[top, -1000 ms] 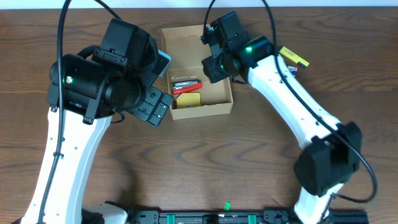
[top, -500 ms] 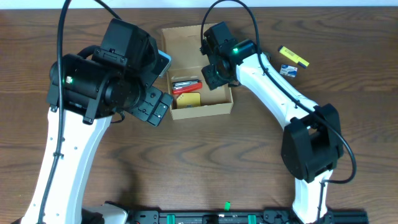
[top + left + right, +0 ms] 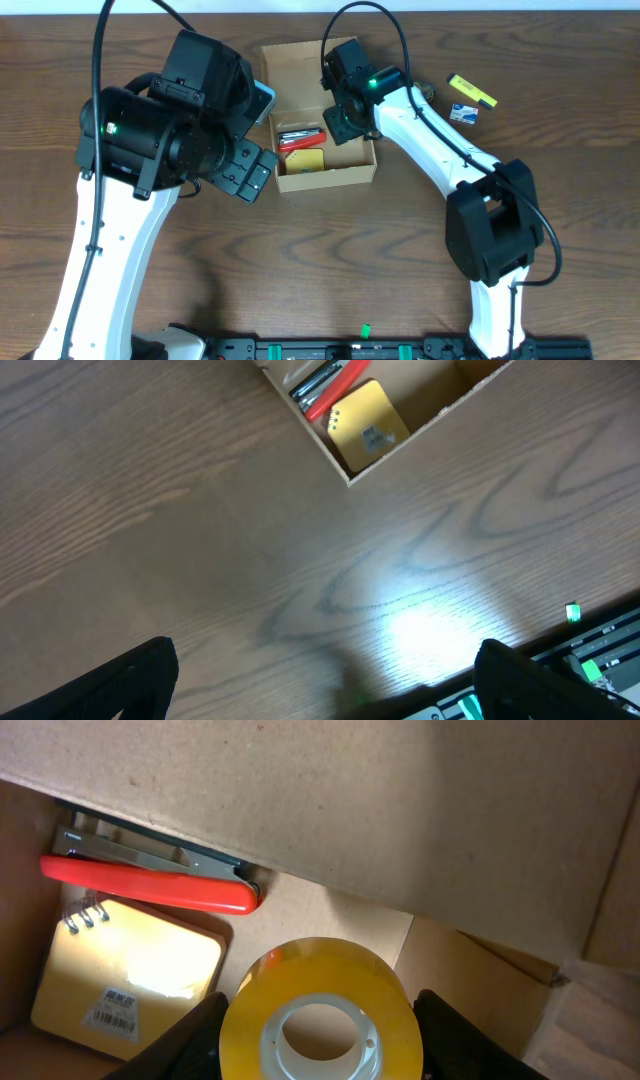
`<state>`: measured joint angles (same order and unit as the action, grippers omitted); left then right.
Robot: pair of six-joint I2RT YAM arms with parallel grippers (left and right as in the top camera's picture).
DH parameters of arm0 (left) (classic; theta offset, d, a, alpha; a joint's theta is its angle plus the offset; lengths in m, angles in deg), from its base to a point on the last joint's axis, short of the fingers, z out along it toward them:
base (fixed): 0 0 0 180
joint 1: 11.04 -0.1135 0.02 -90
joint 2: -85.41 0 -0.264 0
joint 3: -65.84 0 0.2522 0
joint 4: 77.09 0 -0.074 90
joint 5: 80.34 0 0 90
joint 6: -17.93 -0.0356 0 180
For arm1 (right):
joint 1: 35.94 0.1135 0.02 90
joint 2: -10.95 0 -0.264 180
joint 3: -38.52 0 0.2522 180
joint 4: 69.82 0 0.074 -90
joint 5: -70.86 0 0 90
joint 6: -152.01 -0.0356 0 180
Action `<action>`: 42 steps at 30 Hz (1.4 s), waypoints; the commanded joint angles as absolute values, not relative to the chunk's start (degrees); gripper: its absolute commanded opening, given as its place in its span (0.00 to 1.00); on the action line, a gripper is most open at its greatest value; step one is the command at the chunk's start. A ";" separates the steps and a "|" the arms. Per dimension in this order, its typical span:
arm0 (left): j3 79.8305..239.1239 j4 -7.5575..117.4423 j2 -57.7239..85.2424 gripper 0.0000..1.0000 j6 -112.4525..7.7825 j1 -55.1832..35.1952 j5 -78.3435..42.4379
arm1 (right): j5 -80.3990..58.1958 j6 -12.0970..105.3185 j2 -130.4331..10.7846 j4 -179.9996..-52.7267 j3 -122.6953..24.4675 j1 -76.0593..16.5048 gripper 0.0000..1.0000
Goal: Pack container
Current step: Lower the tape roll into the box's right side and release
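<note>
The container [image 3: 326, 177] is a tan cardboard box at the back centre of the table, with its flap lid [image 3: 292, 55] lying open behind it. A red-handled stapler [image 3: 300, 138] and a yellow notepad [image 3: 305, 160] lie inside at the left. My right gripper [image 3: 345, 112] hangs over the box's right half. In the right wrist view it [image 3: 320, 1032] is shut on a yellow tape roll [image 3: 320, 990], just above the box floor, next to the stapler [image 3: 150, 885] and notepad [image 3: 125, 980]. My left gripper [image 3: 330, 695] stands open over bare table left of the container [image 3: 305, 432].
A yellow marker [image 3: 471, 91] and a small blue-and-white packet [image 3: 462, 113] lie on the table to the right of the box. A black rail [image 3: 380, 350] runs along the front edge. The left arm's bulk [image 3: 160, 130] stands close to the box's left side.
The right arm has lowered its gripper into the box with the tape roll. The left arm has not moved.
</note>
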<state>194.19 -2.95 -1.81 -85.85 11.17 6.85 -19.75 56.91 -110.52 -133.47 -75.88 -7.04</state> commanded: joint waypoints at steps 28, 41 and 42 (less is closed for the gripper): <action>195.10 -4.37 -1.25 0.95 -86.25 11.11 7.12 | -26.28 44.25 -110.96 -133.51 -75.62 -5.16 0.53; 195.10 -4.37 -1.25 0.95 -86.25 11.11 7.12 | -26.26 44.25 -110.94 -133.58 -75.62 -5.16 0.64; 195.10 -4.37 -1.25 0.95 -86.25 11.11 7.12 | -26.26 44.27 -110.91 -133.62 -75.62 -5.16 0.64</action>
